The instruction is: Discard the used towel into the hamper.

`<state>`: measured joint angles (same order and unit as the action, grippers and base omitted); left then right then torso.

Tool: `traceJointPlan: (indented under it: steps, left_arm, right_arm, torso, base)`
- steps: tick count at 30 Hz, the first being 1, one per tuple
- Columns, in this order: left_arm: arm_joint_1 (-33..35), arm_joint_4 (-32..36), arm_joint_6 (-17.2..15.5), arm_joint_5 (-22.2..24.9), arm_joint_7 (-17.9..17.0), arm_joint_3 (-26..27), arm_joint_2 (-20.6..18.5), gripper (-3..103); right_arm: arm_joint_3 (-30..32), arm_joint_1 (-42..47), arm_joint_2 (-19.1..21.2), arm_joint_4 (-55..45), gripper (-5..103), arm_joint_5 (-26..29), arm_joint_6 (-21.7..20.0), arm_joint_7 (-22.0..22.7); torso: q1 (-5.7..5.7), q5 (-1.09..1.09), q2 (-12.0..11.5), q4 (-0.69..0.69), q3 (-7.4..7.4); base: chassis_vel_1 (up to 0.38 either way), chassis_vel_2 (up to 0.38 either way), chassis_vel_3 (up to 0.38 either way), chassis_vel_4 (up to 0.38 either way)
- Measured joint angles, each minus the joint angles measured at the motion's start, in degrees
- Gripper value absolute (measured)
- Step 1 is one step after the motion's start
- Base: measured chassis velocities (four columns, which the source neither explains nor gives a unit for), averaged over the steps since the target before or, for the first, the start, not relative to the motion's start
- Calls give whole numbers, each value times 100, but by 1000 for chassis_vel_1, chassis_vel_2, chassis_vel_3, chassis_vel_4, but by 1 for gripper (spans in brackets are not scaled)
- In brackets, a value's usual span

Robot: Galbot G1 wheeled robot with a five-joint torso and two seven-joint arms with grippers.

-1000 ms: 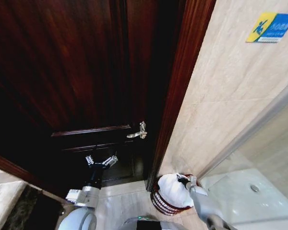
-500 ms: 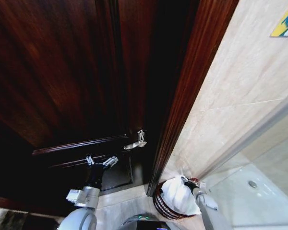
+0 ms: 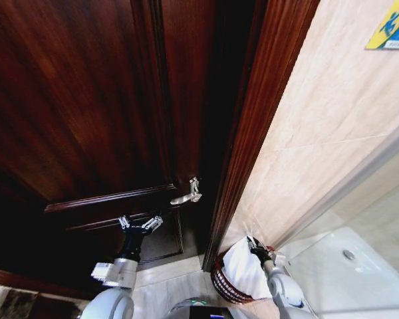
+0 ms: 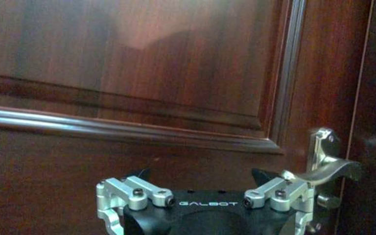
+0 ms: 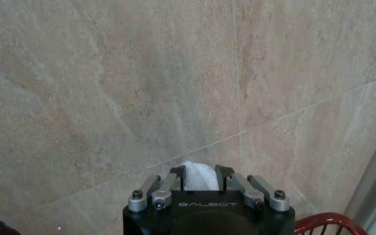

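Since a moment ago the right gripper [image 3: 255, 244] has lifted well up, still pinching the white towel [image 3: 242, 268], which drapes into the hamper [image 3: 221, 282] by the right wall. Left gripper [image 3: 140, 222] hovers spread before the dark door [image 3: 86, 113].

Dim dark door [image 3: 86, 100], bright tile wall [image 3: 332, 113], edges warped.

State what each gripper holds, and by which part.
The right gripper pinches the white towel by its top edge, above the hamper. The left gripper holds nothing.
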<state>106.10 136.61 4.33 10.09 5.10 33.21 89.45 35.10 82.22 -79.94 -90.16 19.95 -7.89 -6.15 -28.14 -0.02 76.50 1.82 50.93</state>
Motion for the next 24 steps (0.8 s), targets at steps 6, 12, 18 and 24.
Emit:
traceJointPlan:
  steps: [6, 12, 18, 24]
  left_arm:
    - [0, 0, 0, 0, 0, 0, 0, 100]
    - [0, 0, 0, 0, 0, 0, 0, 100]
    - [0, 0, 0, 0, 0, 0, 0, 100]
    - [0, 0, 0, 0, 0, 0, 1, 100]
  right_arm:
    - [31, 79, -52, -113, 33, -1, 72, -57]
    - [37, 138, -90, -181, 33, -2, 156, -68]
    - [37, 181, -143, -200, 33, -32, 448, -71]
    - [86, 179, -153, -99, 33, -121, 848, -231]
  torso:
    - [93, -2, -210, -1, -114]
    - [155, -1, -346, -1, -186]
    - [187, 5, -414, -2, -220]
    - [170, 4, -367, -2, -193]
  base:
    - [0, 0, 0, 0]
    - [0, 0, 0, 0]
    - [0, 0, 0, 0]
    - [0, 0, 0, 0]
